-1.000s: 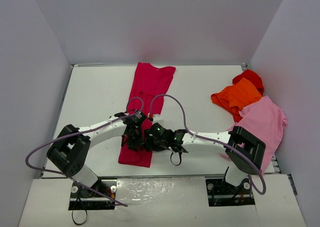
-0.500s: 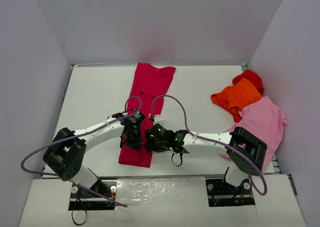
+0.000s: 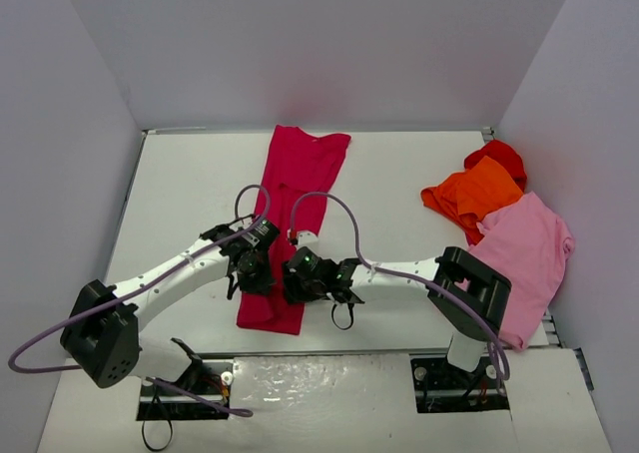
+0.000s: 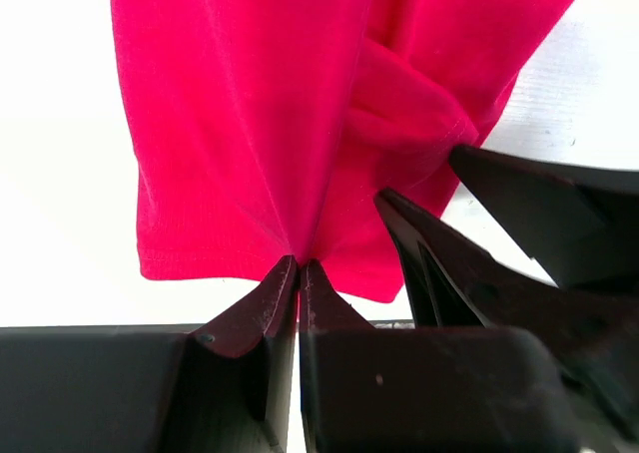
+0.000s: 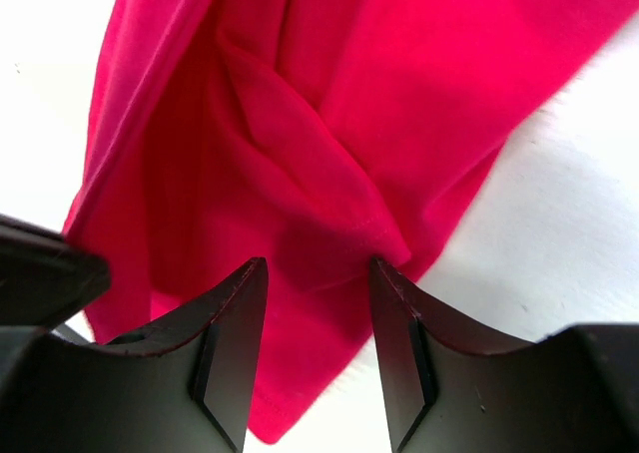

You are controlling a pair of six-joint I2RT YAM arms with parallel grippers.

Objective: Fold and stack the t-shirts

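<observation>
We log the crimson shirt point(image 3: 300, 174) folded lengthwise at centre. The left gripper point(image 4: 298, 265) is clamped on its near hem; the right gripper point(image 5: 318, 273) sits half-open astride a fold. The orange shirt point(image 3: 479, 194), pink shirt point(image 3: 529, 243) and red shirt point(image 3: 499, 156) lie unfolded at right.

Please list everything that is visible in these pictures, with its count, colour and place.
crimson t-shirt: one, crimson, long strip at the table's middle
orange t-shirt: one, orange, right side, in the pile
light pink t-shirt: one, light pink, right edge, nearest in the pile
bright red t-shirt: one, bright red, behind the orange one
table: one, white
cables: two, lilac, one per arm
left hand: one, black, shut on the crimson t-shirt's near end
right hand: one, black, open around a fold beside it
</observation>
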